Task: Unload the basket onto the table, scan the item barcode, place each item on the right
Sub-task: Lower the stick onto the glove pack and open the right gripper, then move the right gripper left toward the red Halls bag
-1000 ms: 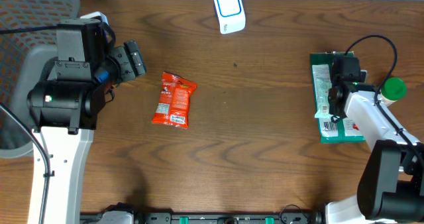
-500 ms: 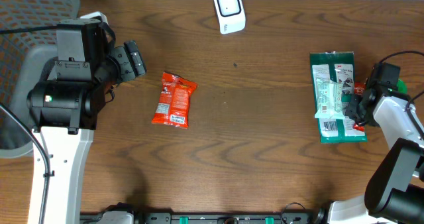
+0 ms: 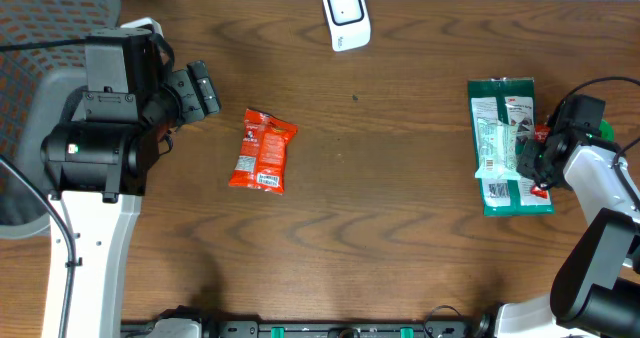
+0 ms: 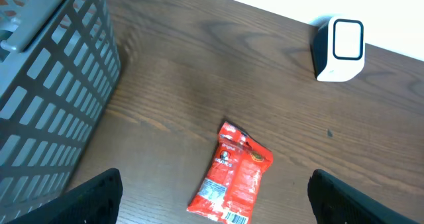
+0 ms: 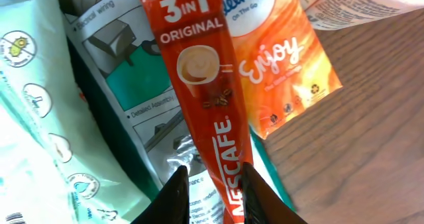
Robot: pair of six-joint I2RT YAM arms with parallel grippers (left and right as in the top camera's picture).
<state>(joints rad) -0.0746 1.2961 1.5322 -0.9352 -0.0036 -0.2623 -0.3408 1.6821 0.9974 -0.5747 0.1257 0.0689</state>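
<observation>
A red snack packet point(image 3: 264, 151) lies flat on the wooden table, its barcode end near the bottom of the left wrist view point(image 4: 232, 181). The white scanner point(image 3: 345, 16) stands at the far edge point(image 4: 341, 48). My left gripper point(image 3: 200, 88) hovers left of the packet, wide open and holding nothing point(image 4: 215, 201). My right gripper point(image 3: 545, 163) is at the right side of a pile of packets. Its fingers stand narrowly apart astride a red Nescafe sachet point(image 5: 205, 85), with a sliver of gap on the left side point(image 5: 211, 191).
The pile lies on a green packet point(image 3: 505, 143) and includes pale wipes packs and an orange Kleenex pack point(image 5: 285, 58). A green cap point(image 3: 600, 128) sits right of it. A grey mesh basket point(image 4: 46, 98) stands at the far left.
My right gripper has swung from above the pile to its right edge, and its jaws have narrowed around the Nescafe sachet. The left arm and the red packet have not moved.
</observation>
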